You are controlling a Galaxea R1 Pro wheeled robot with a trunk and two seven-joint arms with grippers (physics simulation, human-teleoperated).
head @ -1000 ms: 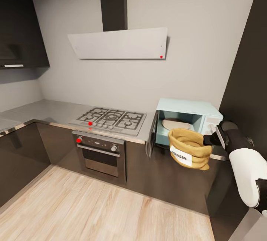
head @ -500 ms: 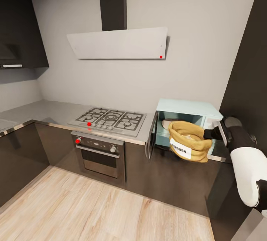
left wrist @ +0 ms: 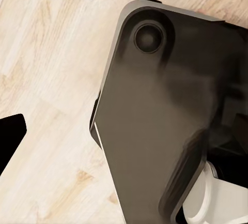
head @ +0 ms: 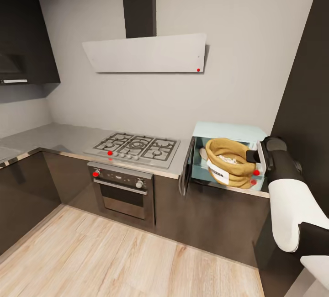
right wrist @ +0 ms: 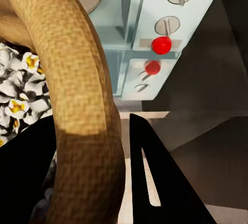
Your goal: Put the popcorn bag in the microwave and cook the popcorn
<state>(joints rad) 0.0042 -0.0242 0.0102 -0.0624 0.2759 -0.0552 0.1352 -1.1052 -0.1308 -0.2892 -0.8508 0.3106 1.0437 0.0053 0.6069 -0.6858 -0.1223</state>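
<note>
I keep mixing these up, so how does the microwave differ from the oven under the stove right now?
The microwave is a small mint-blue box on the countertop; the oven is wider, steel, and built in below it. The microwave's door hangs open with the popcorn bag at its mouth; the oven's door is shut. Both have knobs.

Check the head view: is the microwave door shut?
No, the microwave door hangs swung open at its left side, and the bag sits in the open front, held by the right gripper.
</note>
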